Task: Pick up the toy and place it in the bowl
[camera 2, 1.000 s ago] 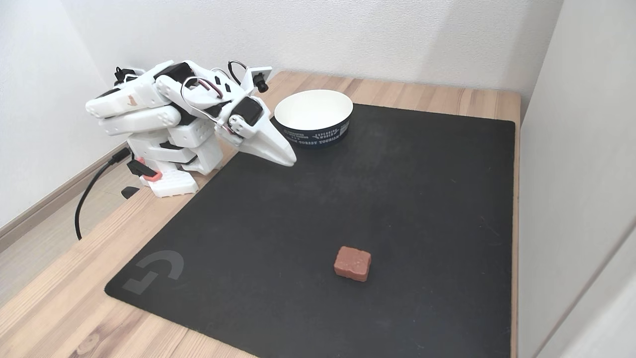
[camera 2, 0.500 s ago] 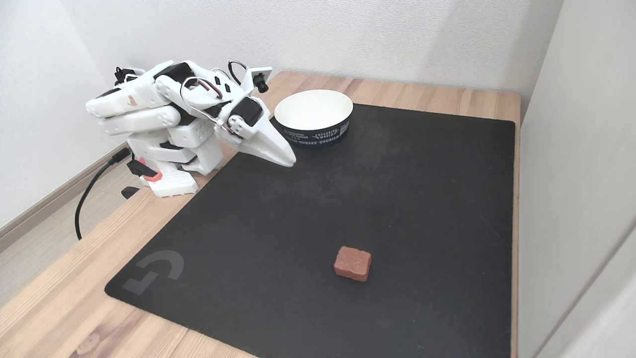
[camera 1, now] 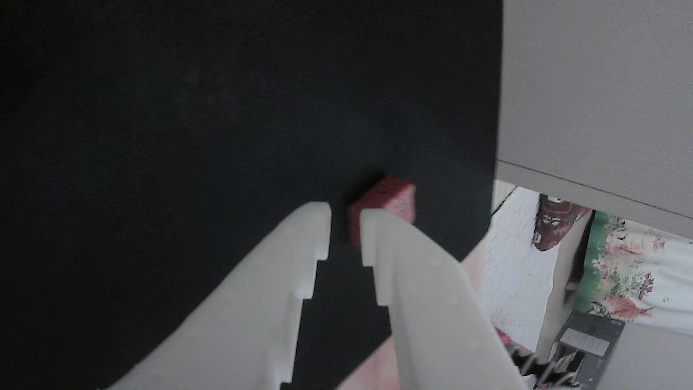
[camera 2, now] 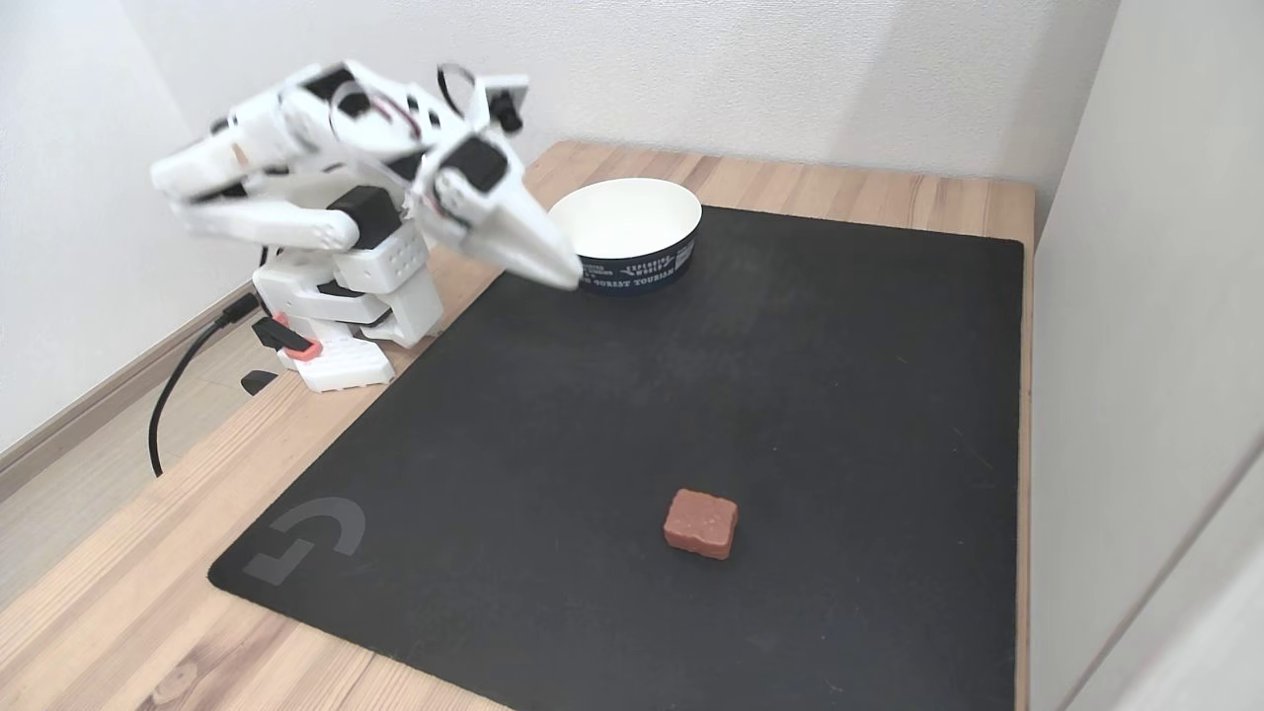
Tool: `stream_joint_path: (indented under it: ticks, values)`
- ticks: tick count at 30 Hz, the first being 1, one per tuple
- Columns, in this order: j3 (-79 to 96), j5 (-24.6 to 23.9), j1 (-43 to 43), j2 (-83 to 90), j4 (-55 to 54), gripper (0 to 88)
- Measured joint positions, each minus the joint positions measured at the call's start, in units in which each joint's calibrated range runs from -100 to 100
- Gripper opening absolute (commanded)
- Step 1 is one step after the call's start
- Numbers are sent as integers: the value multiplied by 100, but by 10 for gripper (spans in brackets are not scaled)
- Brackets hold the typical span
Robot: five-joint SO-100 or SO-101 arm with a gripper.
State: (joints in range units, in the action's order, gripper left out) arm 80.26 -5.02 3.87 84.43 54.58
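Your wooden surface [camera 2: 148, 592] carries a black mat [camera 2: 790, 395] that covers most of it, and everything the task needs sits on that mat. The arm [camera 2: 326, 197] is folded near its base at the far left corner in the fixed view, blurred there, so it looks to be in motion. The bowl [camera 2: 632, 269] stands just beside the end effector [camera 2: 568, 278], at the mat's far edge. The toy [camera 2: 700, 523] lies alone toward the near side of the mat, well apart from both.

Your end effector is empty, its fingers [camera 1: 400, 260] parted only narrowly. That is your main risk: the gap looks about as wide as the toy [camera 1: 391, 199], so if you come down without opening further, a fingertip may land on top and shove the block aside. The reach is long too, and swinging out low could clip the bowl's rim.

The other view gives you what the fixed view cannot: the gap between the fingers and how the toy lines up just past the tips. The fixed view alone shows the bowl and the true separation.
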Motion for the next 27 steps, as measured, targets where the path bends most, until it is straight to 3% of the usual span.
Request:
stream_joint_path:
  ticks: [15, 27]
  values:
    - [-2579, -5, -1265, -2789, -17, 23]
    - [-5224, 0, -1606, -5679, 84, 23]
